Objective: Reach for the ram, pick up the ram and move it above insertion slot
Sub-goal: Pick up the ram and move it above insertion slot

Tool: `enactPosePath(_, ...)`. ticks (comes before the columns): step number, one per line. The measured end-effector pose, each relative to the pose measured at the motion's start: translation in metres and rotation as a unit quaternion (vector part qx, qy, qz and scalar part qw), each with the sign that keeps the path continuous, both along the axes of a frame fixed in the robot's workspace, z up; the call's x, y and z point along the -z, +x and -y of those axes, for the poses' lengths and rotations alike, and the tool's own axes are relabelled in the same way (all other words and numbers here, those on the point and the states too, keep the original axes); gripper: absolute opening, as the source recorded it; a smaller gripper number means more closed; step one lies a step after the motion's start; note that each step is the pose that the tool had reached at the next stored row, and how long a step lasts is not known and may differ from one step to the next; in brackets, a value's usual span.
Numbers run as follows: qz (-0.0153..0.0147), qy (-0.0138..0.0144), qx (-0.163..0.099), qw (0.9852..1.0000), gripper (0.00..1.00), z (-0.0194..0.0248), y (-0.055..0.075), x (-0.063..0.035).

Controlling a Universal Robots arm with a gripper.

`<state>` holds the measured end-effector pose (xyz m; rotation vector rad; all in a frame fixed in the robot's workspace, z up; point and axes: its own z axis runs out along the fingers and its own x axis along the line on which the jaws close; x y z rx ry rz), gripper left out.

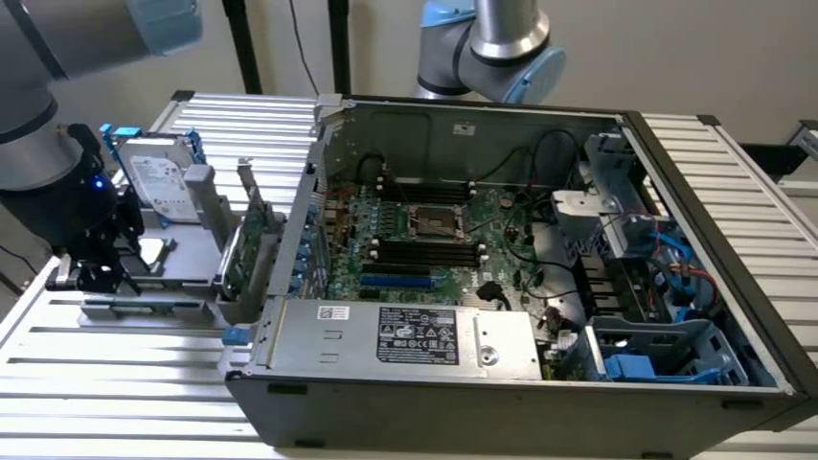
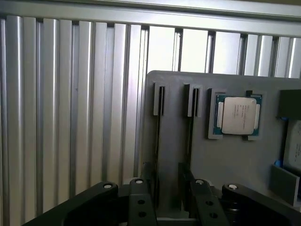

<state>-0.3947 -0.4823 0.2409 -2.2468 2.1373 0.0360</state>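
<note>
In the exterior view the ram [image 1: 144, 306] lies as a thin green strip, edge up, in the front groove of the grey holder [image 1: 179, 254] at that view's left. My gripper [image 1: 98, 276] hangs at the holder's left end, just above the strip. In the wrist view the holder [image 2: 225, 160] has two narrow grooves, and the ram's dark edge [image 2: 158, 141] runs along one. My gripper [image 2: 167, 190] is open, with a black finger [image 2: 148, 181] on either side of that groove and nothing pinched between them. The memory slots [image 1: 428, 254] lie on the motherboard inside the open computer case [image 1: 715, 240].
A hard drive [image 1: 160, 182] and a taller green expansion card [image 1: 252, 240] stand in the holder. A processor chip [image 2: 235, 115] sits in a recess beside the grooves. A second arm [image 1: 492, 43] stands behind the case. Ribbed aluminium table [image 1: 115, 383] surrounds everything.
</note>
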Motion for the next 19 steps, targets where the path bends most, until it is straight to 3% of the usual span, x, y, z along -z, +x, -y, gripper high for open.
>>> enactPosePath(10, -0.0010, 0.0001, 0.000, 1.0000, 0.36, -0.0002, 0.002, 0.0182)
enactPosePath(19, -0.0050, 0.0000, 0.000, 1.0000, 0.36, -0.0002, 0.003, 0.0342)
